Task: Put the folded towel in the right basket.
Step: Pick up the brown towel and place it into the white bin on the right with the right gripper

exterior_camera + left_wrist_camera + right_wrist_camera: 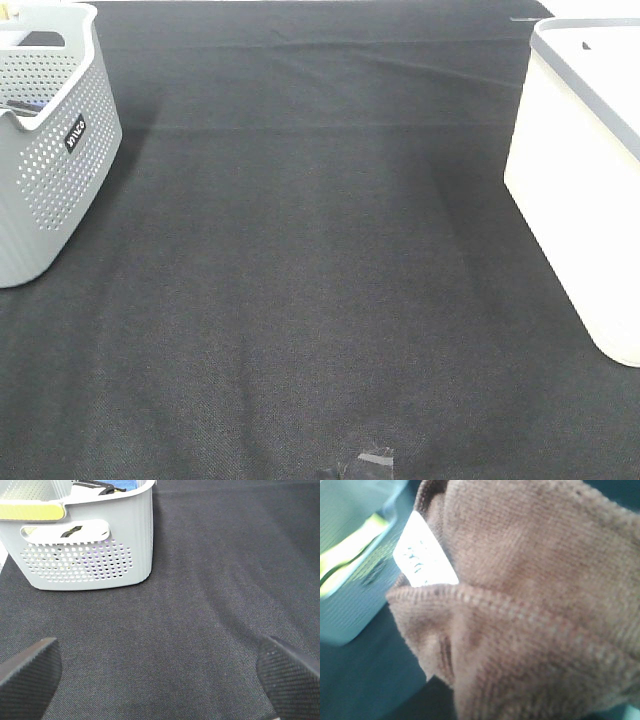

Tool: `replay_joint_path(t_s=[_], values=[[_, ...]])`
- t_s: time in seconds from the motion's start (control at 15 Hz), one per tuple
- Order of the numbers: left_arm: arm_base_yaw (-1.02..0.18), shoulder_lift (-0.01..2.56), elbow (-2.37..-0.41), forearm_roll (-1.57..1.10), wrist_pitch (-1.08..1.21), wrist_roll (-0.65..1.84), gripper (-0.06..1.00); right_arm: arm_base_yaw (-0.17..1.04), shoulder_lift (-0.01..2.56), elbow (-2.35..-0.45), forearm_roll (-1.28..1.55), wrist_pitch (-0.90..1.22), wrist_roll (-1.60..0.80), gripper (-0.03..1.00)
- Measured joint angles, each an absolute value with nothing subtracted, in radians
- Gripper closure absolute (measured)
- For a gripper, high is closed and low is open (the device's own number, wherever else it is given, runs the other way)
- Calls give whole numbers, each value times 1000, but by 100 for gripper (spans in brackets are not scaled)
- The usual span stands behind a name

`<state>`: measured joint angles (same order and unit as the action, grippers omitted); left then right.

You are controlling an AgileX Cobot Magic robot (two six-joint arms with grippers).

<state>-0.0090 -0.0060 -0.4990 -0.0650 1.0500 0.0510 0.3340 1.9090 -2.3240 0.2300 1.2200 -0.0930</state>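
Note:
The folded towel is rust-brown terry and fills the right wrist view, pressed close to the camera, with its small white tag showing. It hangs above the dark table, so my right gripper holds it, though the cloth hides the fingers. The right basket, a white tub with a grey-blue rim, stands at the right edge of the exterior high view. Neither arm nor the towel shows in that view. My left gripper is open and empty, well above the black cloth, with its fingers wide apart.
A grey perforated basket with a dark label stands at the far left and also shows in the left wrist view, holding some items. A pale blurred container lies beyond the towel. Black cloth covers the table.

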Motion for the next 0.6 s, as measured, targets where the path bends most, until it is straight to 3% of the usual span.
replay_joint_path(t_s=[0.33,0.6], values=[[-9,-6,-499,-65,1050,51,-4,-80,1814,-2263,211,1220,-85,81],[-9,-6,-499,-65,1050,51,-4,-213,1855,-2082,196,1220,-85,81]])
